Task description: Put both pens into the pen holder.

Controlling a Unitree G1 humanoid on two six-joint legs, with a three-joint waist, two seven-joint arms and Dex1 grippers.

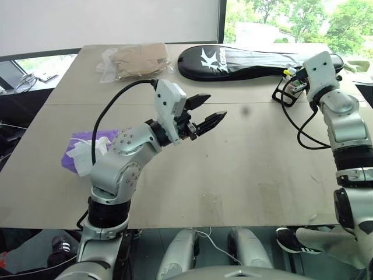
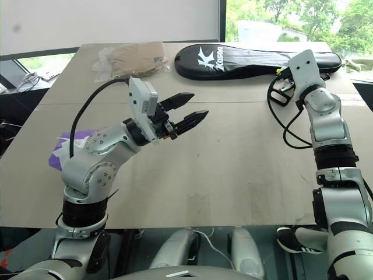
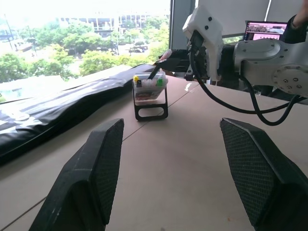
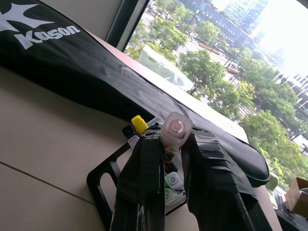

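Observation:
The pen holder (image 3: 150,98) is a small black-framed stand with a clear top, at the table's far right beside a black racket bag. My right gripper (image 4: 173,137) is shut on a dark pen (image 4: 175,126) with a pale round end. It hovers just over the holder (image 4: 103,180), and the pen's tip (image 3: 155,73) points down into its top. Several caps, one of them yellow (image 4: 139,123), stand in the holder; I cannot tell whether the other pen is among them. My left gripper (image 1: 214,106) is open and empty above the table's middle, pointing at the holder.
The long black racket bag (image 1: 245,61) lies along the far edge behind the holder. At the back left sits a clear plastic bag (image 1: 137,61) of beige items. A purple tissue pack (image 1: 81,149) lies at the left. A black cable (image 1: 303,131) loops beside my right arm.

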